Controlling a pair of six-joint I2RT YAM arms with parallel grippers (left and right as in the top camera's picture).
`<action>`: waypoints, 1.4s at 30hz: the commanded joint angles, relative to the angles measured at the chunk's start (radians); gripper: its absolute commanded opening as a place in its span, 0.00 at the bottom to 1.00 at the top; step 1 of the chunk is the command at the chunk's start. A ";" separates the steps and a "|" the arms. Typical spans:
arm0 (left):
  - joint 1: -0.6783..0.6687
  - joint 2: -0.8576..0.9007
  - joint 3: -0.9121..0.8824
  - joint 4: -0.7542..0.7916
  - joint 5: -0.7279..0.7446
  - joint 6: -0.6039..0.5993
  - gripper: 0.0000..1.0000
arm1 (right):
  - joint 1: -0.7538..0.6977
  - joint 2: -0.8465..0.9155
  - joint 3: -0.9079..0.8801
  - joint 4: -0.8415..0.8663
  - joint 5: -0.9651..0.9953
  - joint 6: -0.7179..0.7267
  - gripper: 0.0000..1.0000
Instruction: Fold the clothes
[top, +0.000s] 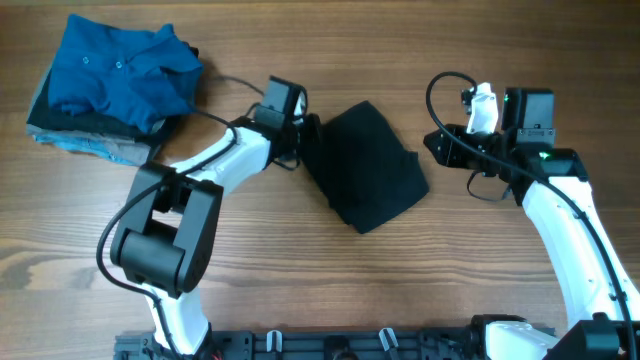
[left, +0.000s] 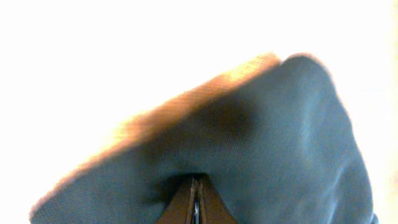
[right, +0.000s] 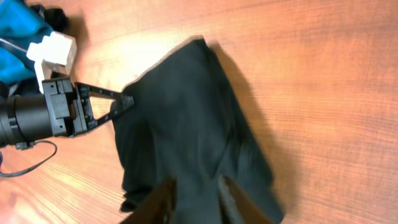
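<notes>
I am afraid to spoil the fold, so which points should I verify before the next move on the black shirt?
1. Left gripper shut on the edge of the black shirt: ok.
2. Right gripper with fingers apart: ok.
3. Right gripper free of the cloth: cannot tell.
4. Shirt outline even: not ok, the bundle is lopsided.
5. Blue shirt pile apart from the black shirt: ok.
</notes>
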 joint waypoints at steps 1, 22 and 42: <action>0.004 0.011 0.032 0.086 -0.053 0.166 0.04 | 0.002 0.040 0.014 0.050 0.006 -0.007 0.29; 0.005 -0.006 0.223 -0.608 0.171 0.070 1.00 | 0.087 0.444 0.014 0.047 0.035 0.107 0.04; -0.063 0.040 -0.043 -0.182 0.196 -0.309 1.00 | 0.076 0.444 0.014 0.021 0.028 0.123 0.09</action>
